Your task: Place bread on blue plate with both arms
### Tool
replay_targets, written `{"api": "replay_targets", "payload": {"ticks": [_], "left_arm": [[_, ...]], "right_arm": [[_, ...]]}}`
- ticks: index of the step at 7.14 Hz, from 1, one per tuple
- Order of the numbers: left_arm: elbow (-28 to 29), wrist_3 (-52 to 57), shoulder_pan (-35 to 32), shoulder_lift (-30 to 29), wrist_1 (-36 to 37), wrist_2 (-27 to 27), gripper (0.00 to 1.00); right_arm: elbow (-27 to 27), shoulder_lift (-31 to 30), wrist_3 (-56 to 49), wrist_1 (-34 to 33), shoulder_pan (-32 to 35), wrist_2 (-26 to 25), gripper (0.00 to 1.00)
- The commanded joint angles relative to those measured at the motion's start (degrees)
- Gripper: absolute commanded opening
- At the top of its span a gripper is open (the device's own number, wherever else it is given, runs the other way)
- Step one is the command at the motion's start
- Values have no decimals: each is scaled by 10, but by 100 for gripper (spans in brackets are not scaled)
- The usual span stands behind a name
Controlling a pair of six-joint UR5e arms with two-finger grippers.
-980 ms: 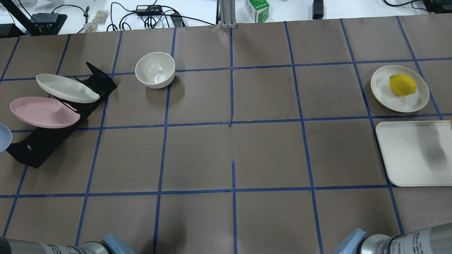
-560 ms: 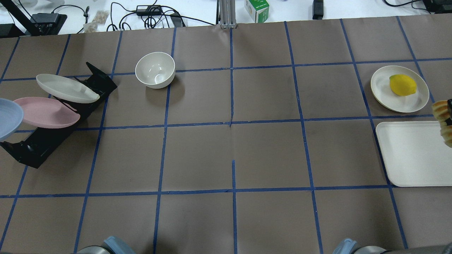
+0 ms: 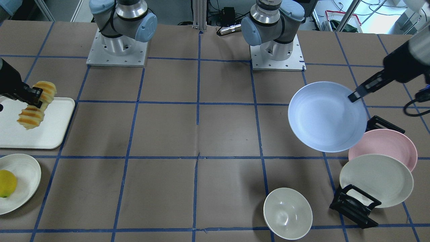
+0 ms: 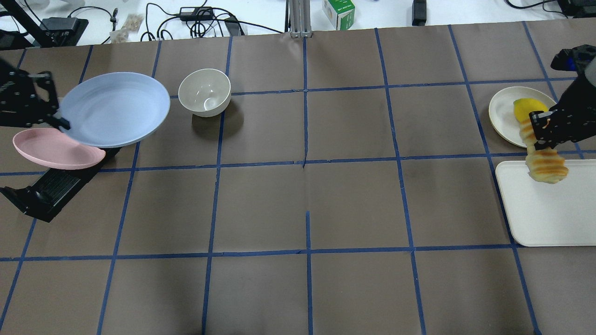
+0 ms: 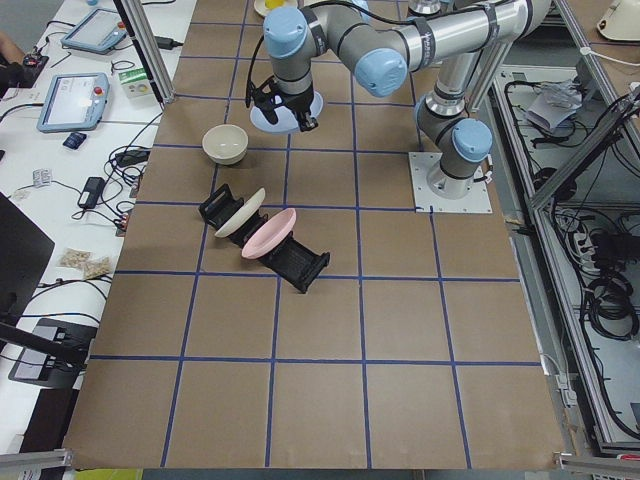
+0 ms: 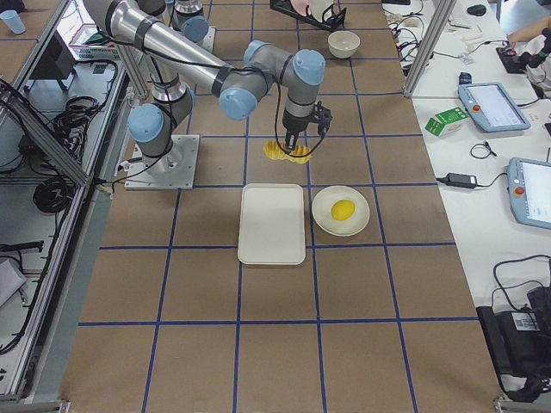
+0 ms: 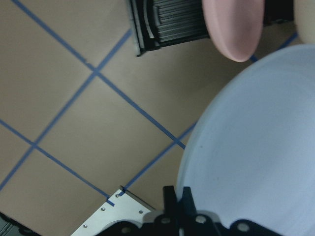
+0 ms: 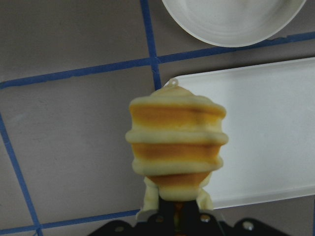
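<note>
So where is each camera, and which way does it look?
Front-facing: across the table, facing the robot; left gripper holds the blue plate, right gripper the bread.
Overhead: behind the robot, looking down; same grippers, plate and bread.
Left side: table's end; left arm nearest.
Right side: other end; right arm nearest.
Left wrist: looks down past its fingers at the plate.
Right wrist: looks down at the bread over the white tray.

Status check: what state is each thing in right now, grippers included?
bread: airborne above the tray edge, clamped mid-length.
blue plate: airborne, pinched at its rim.
left gripper: shut on blue plate.
right gripper: shut on bread.
pink plate: slotted in rack.
cream plate: slotted in rack.
bowl: upright, empty.
</note>
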Motion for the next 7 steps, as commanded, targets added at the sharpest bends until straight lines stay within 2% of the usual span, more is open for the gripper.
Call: {"api": "replay_targets", "payload": {"ticks": [1,3,4,5,7], "left_arm": [[-106,-116,-118,-13,207,-39,0],[-215,-194,-193,-45,387,-103,0],[-234,-209,-214,-71,457,-110,0],[-238,-210,-230,-100,471,-119,0],[-234,-204,-276,-146,482,-121,0]], "right_arm": [[2,-6,67,10,50,1,0],[0,-12,144,18,101,4,0],[-3,-1,191,9,146,25,0],[-4,13,232,-15,189,41,0],[-5,64,281,-55,239,41,0]]}}
